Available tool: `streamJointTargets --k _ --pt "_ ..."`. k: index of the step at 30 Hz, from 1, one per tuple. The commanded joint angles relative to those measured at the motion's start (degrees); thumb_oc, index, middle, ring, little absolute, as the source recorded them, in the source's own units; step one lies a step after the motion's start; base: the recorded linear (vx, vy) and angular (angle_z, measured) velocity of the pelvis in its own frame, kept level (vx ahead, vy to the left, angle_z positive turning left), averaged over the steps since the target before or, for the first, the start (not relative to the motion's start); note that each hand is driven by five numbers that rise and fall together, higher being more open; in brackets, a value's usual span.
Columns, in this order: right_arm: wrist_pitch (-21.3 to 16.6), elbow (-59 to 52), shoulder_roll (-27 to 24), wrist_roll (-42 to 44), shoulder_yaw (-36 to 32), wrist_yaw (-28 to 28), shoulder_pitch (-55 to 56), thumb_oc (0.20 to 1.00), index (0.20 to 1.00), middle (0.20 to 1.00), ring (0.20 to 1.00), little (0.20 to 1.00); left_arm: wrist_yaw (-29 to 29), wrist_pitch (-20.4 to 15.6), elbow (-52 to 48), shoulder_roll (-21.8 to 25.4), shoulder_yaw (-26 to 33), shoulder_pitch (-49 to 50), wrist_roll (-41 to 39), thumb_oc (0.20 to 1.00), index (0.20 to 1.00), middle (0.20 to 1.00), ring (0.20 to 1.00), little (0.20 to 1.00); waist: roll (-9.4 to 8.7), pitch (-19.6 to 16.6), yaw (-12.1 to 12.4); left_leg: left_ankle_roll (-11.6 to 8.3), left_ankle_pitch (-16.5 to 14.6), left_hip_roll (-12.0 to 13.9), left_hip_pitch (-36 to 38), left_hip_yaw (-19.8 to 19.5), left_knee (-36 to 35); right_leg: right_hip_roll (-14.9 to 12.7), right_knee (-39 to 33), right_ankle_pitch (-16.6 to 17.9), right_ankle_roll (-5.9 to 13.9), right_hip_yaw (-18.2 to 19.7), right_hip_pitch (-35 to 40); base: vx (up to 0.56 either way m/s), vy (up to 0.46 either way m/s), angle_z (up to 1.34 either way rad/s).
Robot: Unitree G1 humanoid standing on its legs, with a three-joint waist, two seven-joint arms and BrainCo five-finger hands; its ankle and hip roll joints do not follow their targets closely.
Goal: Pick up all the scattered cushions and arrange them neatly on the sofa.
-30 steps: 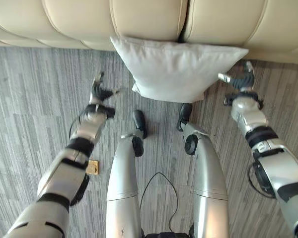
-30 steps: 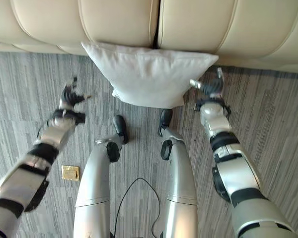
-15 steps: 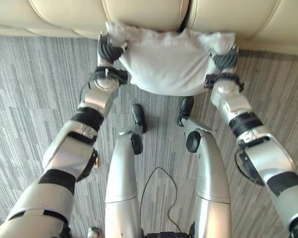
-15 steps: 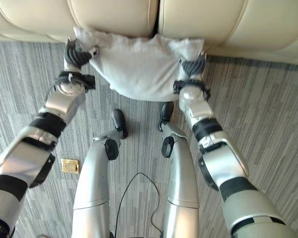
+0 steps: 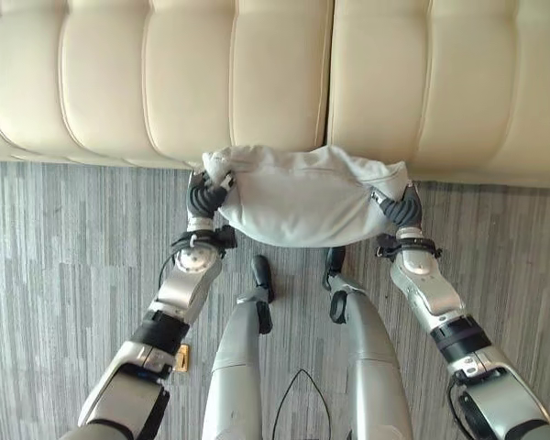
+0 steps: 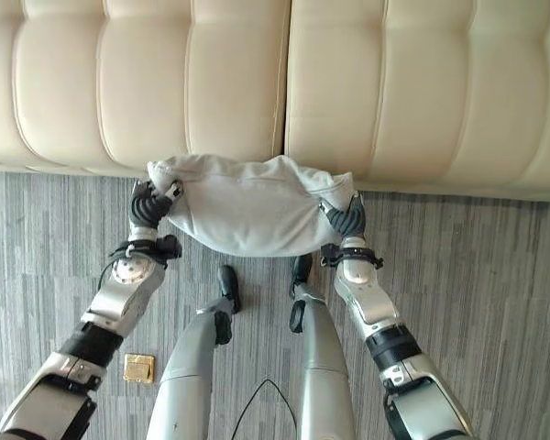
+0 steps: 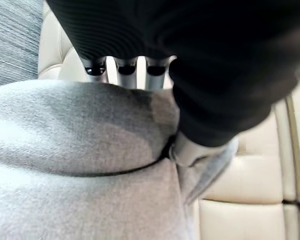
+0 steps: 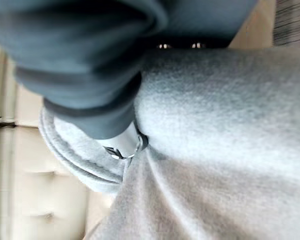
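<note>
A pale grey cushion [image 5: 307,195] hung clear of the grey carpet [image 5: 64,257], held up by its two ends in front of the cream sofa [image 5: 257,73]. The left hand [image 5: 204,194] had its fingers and thumb curled round one end, and the right hand [image 5: 399,207] pinched the other end likewise. A small tan square [image 6: 138,368] lay on the carpet beside the left arm.

Your left hand [image 5: 204,194] and right hand [image 5: 399,206] fingertips are buried in the pale grey fabric cushion [image 5: 304,194]; cream tufted leather sofa [image 5: 257,73] cropped at top.
</note>
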Motion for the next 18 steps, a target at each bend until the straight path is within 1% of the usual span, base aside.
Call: streamJointTargets --k 1,2,3,4,5,7,8,9,11,12,13,14,15,18 --pt "-4.57 -6.36 1.32 -3.13 0.24 5.55 1.15 0.200 0.200 0.200 0.200 0.200 -4.51 -4.22 -4.11 -1.35 -2.68 0.17 3.47 0.200 0.200 0.200 0.200 0.200 -0.04 -6.74 -0.29 -3.55 -1.75 -0.08 5.02 -6.78 -2.94 -0.25 -7.46 -1.75 6.75 -2.45 10.11 0.09 -0.079 -0.05" --pt "-4.84 -7.78 0.51 -3.89 -0.59 6.40 3.30 0.200 0.200 0.200 0.200 0.200 -5.27 -4.37 -5.55 -0.95 -2.17 2.53 3.77 0.200 0.200 0.200 0.200 0.200 0.01 -7.15 -0.16 -3.75 -1.40 0.00 7.92 -6.73 -4.35 -0.04 -8.42 -1.85 6.95 -2.97 12.99 0.25 -0.103 0.02" --pt "-5.15 -10.41 -0.71 -4.81 -1.73 8.15 7.44 0.200 0.200 0.200 0.200 0.200 -6.71 -4.39 -7.87 -0.37 -1.33 6.82 3.81 0.200 0.200 0.200 0.200 0.200 0.07 -7.83 0.01 -3.95 -0.96 -0.10 13.70 -6.59 -6.89 0.52 -10.36 -2.09 7.03 -3.45 18.63 0.20 -0.069 0.06" --pt "-5.11 -10.50 -0.73 -4.81 -1.73 8.16 7.55 0.200 0.200 0.200 0.200 0.200 -6.71 -4.35 -7.95 -0.37 -1.34 6.93 3.81 0.200 0.200 0.200 0.200 0.200 0.05 -7.63 0.03 -3.96 -0.90 -0.10 14.12 -6.57 -7.11 0.54 -10.50 -2.06 7.04 -3.46 19.00 0.22 -0.058 0.11" --pt "-4.99 -11.75 -1.43 -5.57 -2.46 9.04 9.49 0.200 0.200 0.200 0.200 0.200 -7.39 -4.38 -8.81 -0.21 -0.95 9.02 3.38 0.200 0.200 0.200 0.200 0.200 0.08 -8.06 0.11 -4.01 -0.69 -0.03 16.94 -6.65 -8.53 0.91 -11.34 -2.26 7.09 -3.72 21.67 0.16 -0.039 0.04" --pt "-5.10 -13.38 -2.28 -5.91 -3.24 11.22 13.06 0.200 0.200 0.200 0.200 0.200 -9.06 -4.25 -10.24 0.40 -0.36 12.16 2.54 0.200 0.200 0.200 0.200 0.200 0.03 -9.55 0.14 -4.21 0.10 0.49 21.84 -6.32 -11.55 1.48 -13.20 -2.35 7.24 -3.96 26.09 0.27 -0.078 0.00" --pt "-5.09 -14.70 -3.01 -6.04 -4.06 12.98 16.02 0.200 0.200 0.200 0.200 0.200 -10.49 -4.07 -12.05 1.07 0.17 15.18 2.51 0.200 0.200 0.200 0.200 0.200 0.18 -11.00 0.21 -4.47 0.42 1.08 26.34 -5.91 -13.92 2.29 -14.46 -3.00 7.33 -3.92 30.10 0.31 -0.087 -0.02" --pt "-5.42 -15.28 -3.00 -5.86 -4.50 13.78 17.24 0.200 0.200 0.200 0.200 0.200 -11.16 -3.99 -12.37 1.37 0.34 16.20 2.43 0.200 0.200 0.200 0.200 0.200 0.21 -12.04 0.15 -4.64 1.13 1.42 27.76 -5.84 -15.02 2.49 -15.32 -3.16 7.32 -4.00 31.46 0.24 -0.060 -0.04" --pt "-5.39 -15.39 -3.01 -5.85 -4.51 13.82 17.43 0.200 0.200 0.200 0.200 0.200 -11.18 -3.96 -12.45 1.39 0.31 16.36 2.42 0.200 0.200 0.200 0.200 0.200 0.20 -11.89 0.19 -4.67 1.23 1.44 28.24 -5.81 -15.35 2.55 -15.52 -3.12 7.31 -4.00 31.86 0.10 -0.035 -0.02" --pt "-5.63 -15.82 -3.15 -5.65 -4.91 14.80 19.11 0.200 0.200 0.200 0.200 0.200 -12.22 -3.89 -12.66 1.92 0.15 17.78 2.83 0.200 0.200 0.200 0.200 0.200 0.32 -13.11 0.19 -5.28 2.76 2.43 30.76 -5.45 -16.19 3.45 -16.65 -3.79 7.02 -3.85 34.45 0.18 -0.080 0.02" --pt "-5.77 -15.78 -3.22 -5.55 -5.21 15.01 19.85 0.200 0.200 0.200 0.200 0.200 -12.39 -3.99 -12.74 2.20 0.27 18.34 3.28 0.200 0.200 0.200 0.200 0.200 0.24 -13.61 0.30 -5.66 4.01 3.02 31.58 -5.41 -15.94 4.04 -17.47 -4.08 6.76 -3.92 35.96 0.23 -0.119 0.03" --pt "-5.86 -15.61 -3.21 -5.24 -5.13 15.04 20.22 0.200 0.200 0.200 0.200 0.200 -12.70 -3.85 -12.56 2.27 -0.03 18.41 3.25 0.200 0.200 0.200 0.200 0.200 0.05 -13.85 0.46 -5.96 5.66 3.60 31.57 -5.64 -14.92 4.54 -18.20 -4.22 6.42 -4.16 37.16 0.14 -0.132 0.04" --pt "-5.96 -15.36 -3.23 -4.85 -5.51 14.64 20.99 0.200 0.200 0.200 0.200 0.200 -13.03 -3.68 -12.17 2.27 -0.39 18.56 3.15 0.200 0.200 0.200 0.200 0.200 -0.51 -13.90 0.58 -5.87 7.68 4.27 30.33 -5.93 -12.09 4.86 -19.11 -4.13 5.92 -4.19 38.35 0.08 -0.099 0.10" --pt "-6.05 -15.47 -3.50 -4.63 -5.78 14.53 21.32 0.200 0.200 0.200 0.200 0.200 -13.34 -3.74 -12.02 2.28 -0.54 18.81 3.12 0.200 0.200 0.200 0.200 0.200 -0.71 -14.30 0.42 -5.53 7.77 4.57 29.35 -5.76 -9.93 5.02 -19.83 -4.02 5.73 -4.72 38.93 0.07 -0.080 0.17"
